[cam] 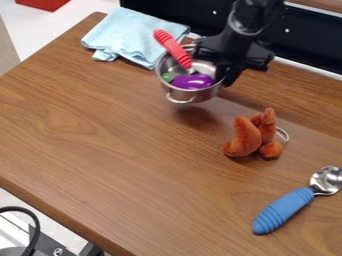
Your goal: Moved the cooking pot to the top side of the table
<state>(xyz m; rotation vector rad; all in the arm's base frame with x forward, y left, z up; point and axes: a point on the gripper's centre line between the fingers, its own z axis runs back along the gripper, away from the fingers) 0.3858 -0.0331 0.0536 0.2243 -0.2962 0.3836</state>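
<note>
The lift looks done and the pot (193,95) hangs at twelve o'clock over the table (87,145), just beside the cloth (130,37), a shadow under it; lowering and letting go seem left. The arm (244,27) comes in from one o'clock, its gripper (217,65) slanting down, pinching the pot's rim at about two o'clock.

This looks like a robotics lab: a black robot arm (248,22) hangs over a wood-grain bench (100,145), with a dark panel (310,42) behind and a black cable (35,227) beside bolted hardware (48,244).
</note>
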